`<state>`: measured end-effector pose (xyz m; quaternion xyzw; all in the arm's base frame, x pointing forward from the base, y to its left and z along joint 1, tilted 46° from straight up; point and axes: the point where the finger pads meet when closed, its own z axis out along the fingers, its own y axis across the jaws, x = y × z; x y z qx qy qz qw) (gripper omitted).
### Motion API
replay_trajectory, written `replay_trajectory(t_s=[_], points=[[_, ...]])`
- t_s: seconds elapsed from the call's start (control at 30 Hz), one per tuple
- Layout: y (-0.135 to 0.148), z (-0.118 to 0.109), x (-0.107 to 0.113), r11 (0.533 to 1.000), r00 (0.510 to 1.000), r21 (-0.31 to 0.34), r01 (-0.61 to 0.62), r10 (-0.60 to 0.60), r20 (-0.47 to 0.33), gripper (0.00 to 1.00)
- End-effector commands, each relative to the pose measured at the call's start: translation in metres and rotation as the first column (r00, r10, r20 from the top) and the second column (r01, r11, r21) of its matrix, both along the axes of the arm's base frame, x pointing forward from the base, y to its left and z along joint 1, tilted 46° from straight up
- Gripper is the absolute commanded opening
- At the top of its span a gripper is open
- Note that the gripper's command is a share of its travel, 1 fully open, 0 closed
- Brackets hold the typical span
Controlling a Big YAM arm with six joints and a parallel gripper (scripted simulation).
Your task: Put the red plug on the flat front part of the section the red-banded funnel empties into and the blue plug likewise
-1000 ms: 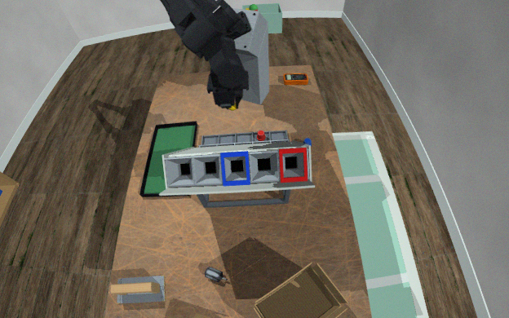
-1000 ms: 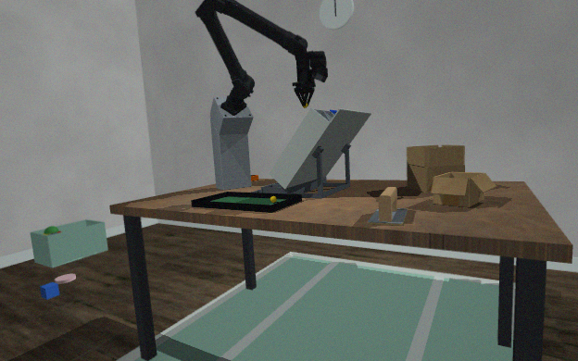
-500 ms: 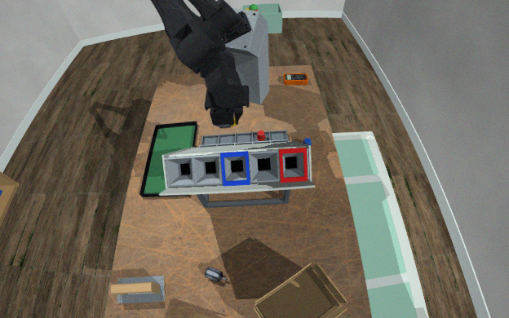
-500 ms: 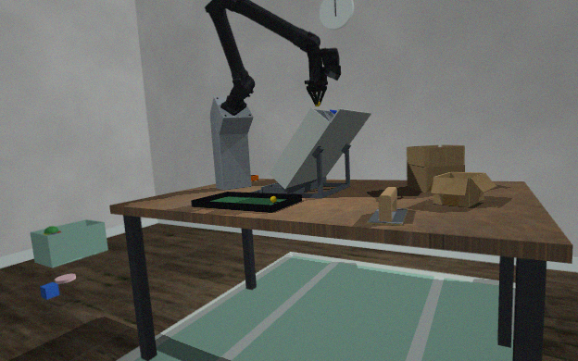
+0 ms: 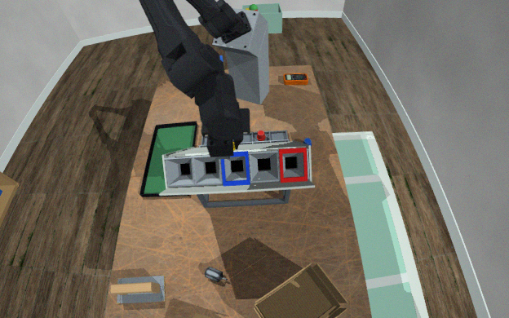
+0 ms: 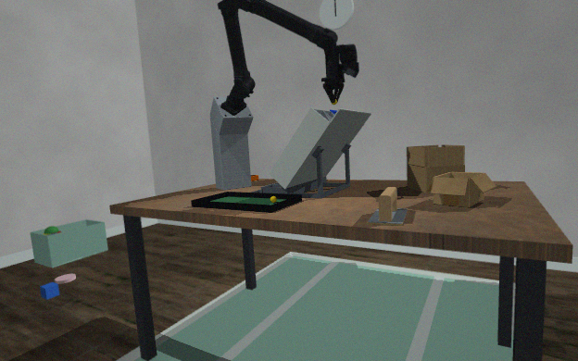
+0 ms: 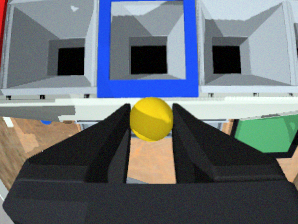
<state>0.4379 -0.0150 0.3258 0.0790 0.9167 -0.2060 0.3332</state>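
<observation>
Jaws: clenched on a yellow marble, which sits between the two black fingers at their tips.
Gripper: pointing down, hanging just above the top edge of the slanted cover, not touching it.
Blue funnel: straight ahead of the jaws in the wrist view, its square mouth and dark hole right past the marble.
Other funnels: a grey funnel on each side of the blue one; five in one row seen from the top.
Red funnel: at the far end of the row, two along from the blue one, well off to the side of the jaws.
Red plug: down beside the jaws in the top view, standing in the sectioned tray at the foot of the cover.
Blue plug: by the cover's corner near the red funnel, farther from the jaws than the red plug.
Marble tray: low on the table beside the cover, green inside, with a second marble in it.
</observation>
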Motion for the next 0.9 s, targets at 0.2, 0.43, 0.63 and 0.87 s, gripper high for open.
replay_trajectory(t_s=[0.2,0.43,0.63,0.87], points=[[-0.001,0.024,0.025,1.0,1.0,-0.007,-0.008,0.008,-0.003,0.0],[-0.002,0.019,0.026,1.0,1.0,-0.01,-0.005,0.005,-0.018,0.0],[-0.001,0.02,0.027,1.0,1.0,-0.008,-0.006,0.006,-0.01,0.0],[-0.001,0.02,0.027,1.0,1.0,-0.008,-0.006,0.006,-0.01,0.0]])
